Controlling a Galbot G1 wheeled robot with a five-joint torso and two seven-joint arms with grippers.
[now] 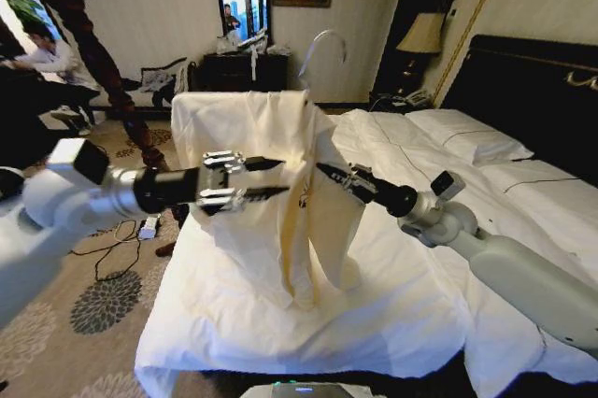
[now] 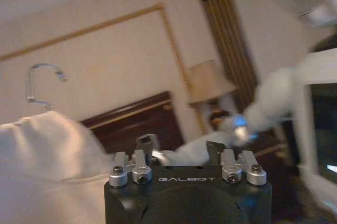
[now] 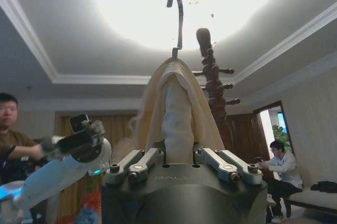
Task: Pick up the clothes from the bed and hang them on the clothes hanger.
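The pale cream clothes (image 1: 304, 202) hang draped over the clothes hanger, above the foot of the bed (image 1: 420, 314). The hanger's silver hook (image 1: 322, 41) sticks up out of the cloth's top, and its arms are hidden under the fabric. From the right, my right gripper (image 1: 323, 172) is shut on the clothes' upper fold (image 3: 176, 113), just below the hook (image 3: 178, 19). My left gripper (image 1: 282, 177) comes in from the left at the same height, open, with its fingertips at the cloth's edge and nothing between them. In the left wrist view the cloth (image 2: 47, 150) and the hook (image 2: 37, 79) lie beside the open left gripper (image 2: 179, 148).
A dark wooden coat stand (image 1: 93, 52) rises left of the bed over patterned carpet with loose cables (image 1: 117, 244). A black headboard (image 1: 533, 90) and white pillows (image 1: 462, 132) are at the right. A lamp (image 1: 422, 34) and a dark dresser (image 1: 238, 71) stand at the far wall.
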